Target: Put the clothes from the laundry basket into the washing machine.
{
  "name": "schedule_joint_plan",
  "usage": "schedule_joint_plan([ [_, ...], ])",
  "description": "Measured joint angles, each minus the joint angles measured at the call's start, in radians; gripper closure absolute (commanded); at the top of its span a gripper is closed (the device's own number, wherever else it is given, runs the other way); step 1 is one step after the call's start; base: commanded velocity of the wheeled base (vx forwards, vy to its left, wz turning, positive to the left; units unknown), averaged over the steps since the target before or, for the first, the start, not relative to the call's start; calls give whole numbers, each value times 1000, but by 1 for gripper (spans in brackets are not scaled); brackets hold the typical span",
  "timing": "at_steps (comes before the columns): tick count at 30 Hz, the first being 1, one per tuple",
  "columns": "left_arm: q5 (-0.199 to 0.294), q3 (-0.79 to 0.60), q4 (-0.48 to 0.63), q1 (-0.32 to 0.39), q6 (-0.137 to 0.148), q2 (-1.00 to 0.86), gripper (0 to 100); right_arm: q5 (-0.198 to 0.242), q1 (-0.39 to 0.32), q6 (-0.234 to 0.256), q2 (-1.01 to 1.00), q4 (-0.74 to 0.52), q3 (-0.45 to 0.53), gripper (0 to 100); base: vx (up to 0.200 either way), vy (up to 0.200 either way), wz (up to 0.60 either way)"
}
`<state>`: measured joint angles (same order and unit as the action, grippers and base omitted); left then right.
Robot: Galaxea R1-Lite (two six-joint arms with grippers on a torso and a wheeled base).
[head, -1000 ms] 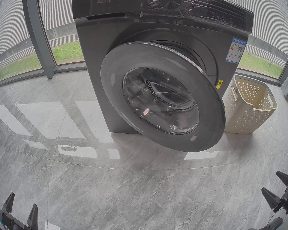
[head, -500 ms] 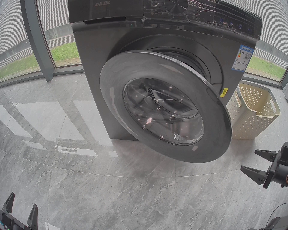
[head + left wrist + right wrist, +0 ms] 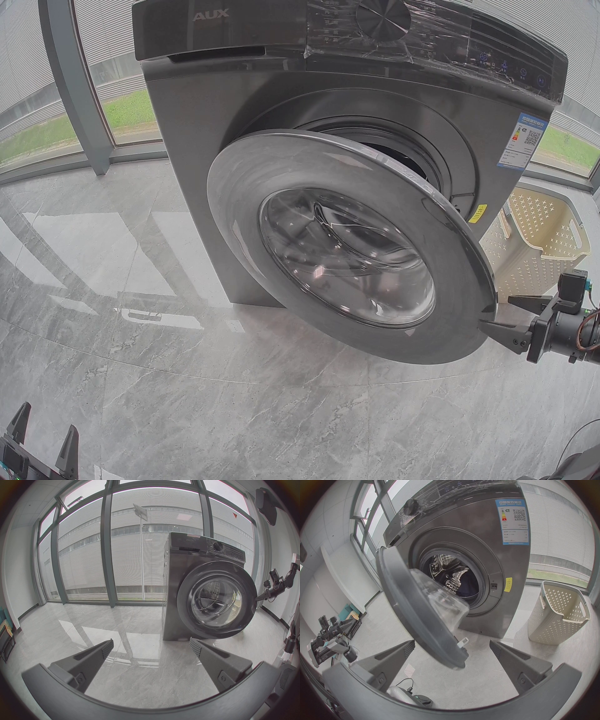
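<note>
Dark grey front-loading washing machine [image 3: 187, 125] is the landmark. Its round grey door with glass porthole [image 3: 350, 250] hangs open, hinged on the machine's left side, with the free rim out toward the robot's right. The drum mouth is open behind it, and a dark cloth lies inside.

Cream perforated plastic laundry basket [image 3: 544, 244] stands upright on the floor just beside the machine's right side. Its upper inside walls look bare and its bottom is hidden, so I can't tell if clothes lie in it.

Right gripper [image 3: 494, 312] has its fingers apart, between the door's free rim and the basket, and the lower fingertip is right at the rim. I can't tell if it touches. Left gripper [image 3: 49, 417] is low, well apart from the machine's front, with its fingers apart and nothing between them.

Judgement: the clothes are likely soft, light and limp. Pinch a bunched fold from above, inside the basket. Cloth will drape and may snag on the basket rim or the door. The basket looks light and could slide or tip on the glossy floor. The door is stiff and swings easily, so push it at the free rim if it blocks the way.
</note>
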<state>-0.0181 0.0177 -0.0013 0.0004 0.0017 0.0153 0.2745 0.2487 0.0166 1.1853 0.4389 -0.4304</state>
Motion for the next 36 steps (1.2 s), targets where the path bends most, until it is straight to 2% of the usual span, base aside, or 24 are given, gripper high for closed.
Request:
schedule_joint_plan([
  [4,0,0,0,1,0,0,0,-9,-50,9,29,-5,-32,0,0,0,0],
  [7,0,0,0,1,0,0,0,-81,-101,15,45,3,-59,0,0,0,0],
  [10,0,0,0,1,0,0,0,-129,-132,17,58,33,-75,0,0,0,0],
  [15,0,0,0,0,1,0,0,-137,-141,16,67,53,-57,0,0,0,0],
  [18,0,0,0,0,1,0,0,-135,-100,17,67,54,-29,0,0,0,0],
  [22,0,0,0,0,2,0,0,-134,-3,29,66,57,10,0,0,0,0],
  [24,0,0,0,0,3,0,0,-134,61,51,66,67,23,0,0,0,0],
  [27,0,0,0,1,2,0,0,-141,162,112,73,115,32,0,0,0,0],
  [30,0,0,0,1,3,1,0,-173,234,165,96,205,27,0,200,0,0],
  [36,1,0,0,1,3,1,0,-224,281,192,162,352,7,0,200,0,0],
])
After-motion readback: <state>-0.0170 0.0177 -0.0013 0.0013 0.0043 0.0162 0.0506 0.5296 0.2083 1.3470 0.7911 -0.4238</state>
